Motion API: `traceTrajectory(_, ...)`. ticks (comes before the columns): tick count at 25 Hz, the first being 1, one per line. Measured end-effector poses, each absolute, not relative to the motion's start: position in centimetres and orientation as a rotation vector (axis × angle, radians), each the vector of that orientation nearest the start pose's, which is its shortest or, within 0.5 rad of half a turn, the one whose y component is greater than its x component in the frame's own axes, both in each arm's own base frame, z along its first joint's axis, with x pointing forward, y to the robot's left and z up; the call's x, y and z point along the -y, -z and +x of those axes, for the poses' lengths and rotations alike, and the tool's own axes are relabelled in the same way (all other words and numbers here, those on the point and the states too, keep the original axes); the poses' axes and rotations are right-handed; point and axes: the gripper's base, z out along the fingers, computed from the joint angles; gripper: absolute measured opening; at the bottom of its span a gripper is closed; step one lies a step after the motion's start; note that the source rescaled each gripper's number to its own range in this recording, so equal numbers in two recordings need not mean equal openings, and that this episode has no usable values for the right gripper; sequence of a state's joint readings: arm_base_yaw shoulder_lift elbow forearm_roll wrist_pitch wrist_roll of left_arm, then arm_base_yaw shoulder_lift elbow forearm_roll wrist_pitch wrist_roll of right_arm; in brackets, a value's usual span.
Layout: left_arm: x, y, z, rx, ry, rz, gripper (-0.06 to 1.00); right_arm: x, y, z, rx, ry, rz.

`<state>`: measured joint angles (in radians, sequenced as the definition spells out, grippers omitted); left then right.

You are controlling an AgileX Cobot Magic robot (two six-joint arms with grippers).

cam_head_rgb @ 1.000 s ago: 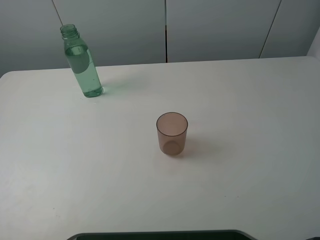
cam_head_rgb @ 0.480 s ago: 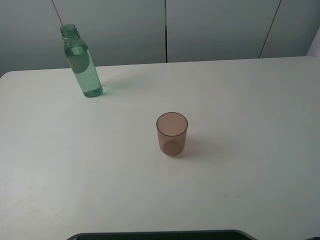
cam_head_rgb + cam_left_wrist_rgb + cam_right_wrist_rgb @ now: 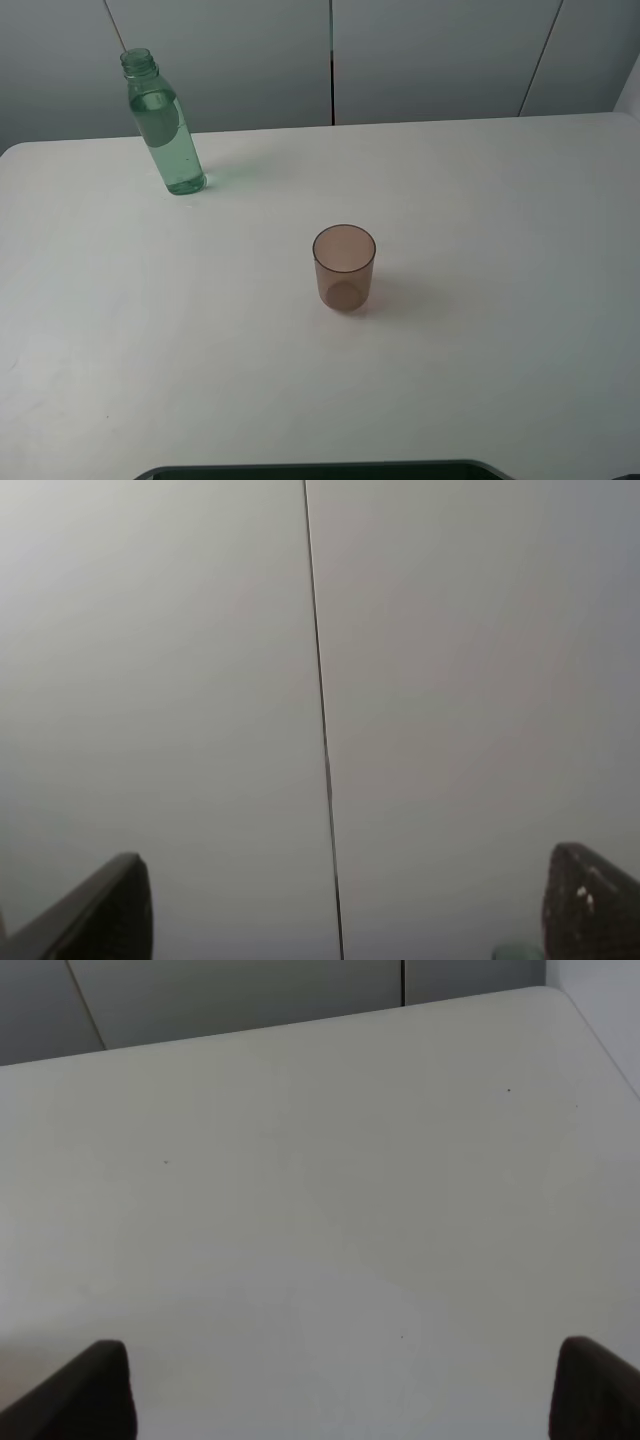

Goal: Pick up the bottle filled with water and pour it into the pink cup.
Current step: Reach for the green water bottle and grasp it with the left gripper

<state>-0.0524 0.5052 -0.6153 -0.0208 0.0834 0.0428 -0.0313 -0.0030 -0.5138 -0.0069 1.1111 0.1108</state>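
The green-tinted bottle [image 3: 166, 130] stands upright, without a cap and holding water, at the back left of the white table [image 3: 500, 300] in the exterior high view. The pink cup [image 3: 344, 266] stands upright and empty near the table's middle. Neither arm shows in the exterior high view. In the left wrist view my left gripper [image 3: 345, 905] is open, its dark fingertips [image 3: 100, 910] wide apart, facing a grey wall; a small green patch [image 3: 517, 951] at the frame's edge beside one fingertip may be the bottle's top. In the right wrist view my right gripper [image 3: 345, 1390] is open over bare table.
A grey panelled wall [image 3: 430, 55] with dark seams runs behind the table. A dark edge [image 3: 320, 470] shows at the table's front. The table's far corner [image 3: 550, 1000] shows in the right wrist view.
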Motion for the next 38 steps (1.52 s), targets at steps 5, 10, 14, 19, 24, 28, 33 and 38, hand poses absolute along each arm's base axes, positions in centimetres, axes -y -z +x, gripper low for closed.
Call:
traceTrajectory(5,0.7,-34.5,13.7,-1.429,0.019,0.055,0.99,0.0,-27.7,-0.9,-2.073,-0.040,0.148)
traceTrajectory(10,0.9,-29.8,15.8,-1.399,0.049,0.045,0.99,0.0,-27.7,-0.9,-2.073,-0.040,0.148)
traceTrajectory(14,1.2,-26.4,17.0,-1.425,0.091,0.051,0.99,0.0,-27.7,-0.9,-2.073,-0.040,0.148)
traceTrajectory(19,1.6,-23.7,18.9,-1.510,0.101,0.078,0.99,0.0,-27.7,-0.9,-2.073,-0.040,0.148)
traceTrajectory(24,2.0,-21.4,20.8,-1.535,0.123,0.109,0.99,0.0,-27.7,-0.9,-2.073,-0.040,0.148)
traceTrajectory(28,2.3,-19.4,22.0,-1.536,0.158,0.123,0.99,0.0,-27.7,-0.9,-2.073,-0.040,0.148)
traceTrajectory(33,2.7,-16.0,23.1,-1.662,0.197,0.140,0.99,0.0,-27.7,-0.9,-2.073,-0.040,0.148)
traceTrajectory(38,3.3,-14.2,25.3,-1.707,0.232,0.196,0.99,0.0,-27.7,-0.9,-2.073,-0.040,0.148)
